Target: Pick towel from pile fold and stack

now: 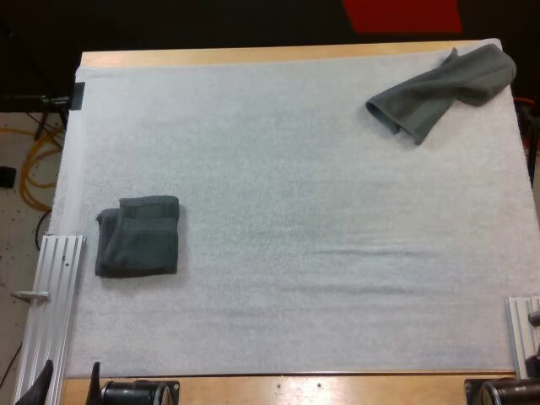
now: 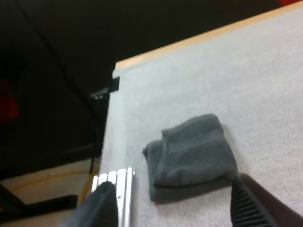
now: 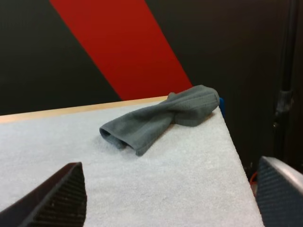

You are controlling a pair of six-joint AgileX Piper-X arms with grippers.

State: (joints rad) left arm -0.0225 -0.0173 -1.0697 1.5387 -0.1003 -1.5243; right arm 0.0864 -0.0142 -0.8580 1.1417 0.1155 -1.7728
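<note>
Lying at the far right corner of the white mat (image 1: 295,278), the crumpled towel (image 1: 443,89) forms a long twisted heap. The folded towel (image 1: 139,236) sits near the mat's left edge. The left gripper (image 2: 173,201) hangs near it, fingers spread and empty. The right gripper (image 3: 170,194) faces the crumpled towel from well apart, fingers spread, empty.

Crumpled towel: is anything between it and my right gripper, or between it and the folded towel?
Nothing visible. Only bare white mat lies between the open right gripper and the crumpled towel, and between that and the folded towel.
</note>
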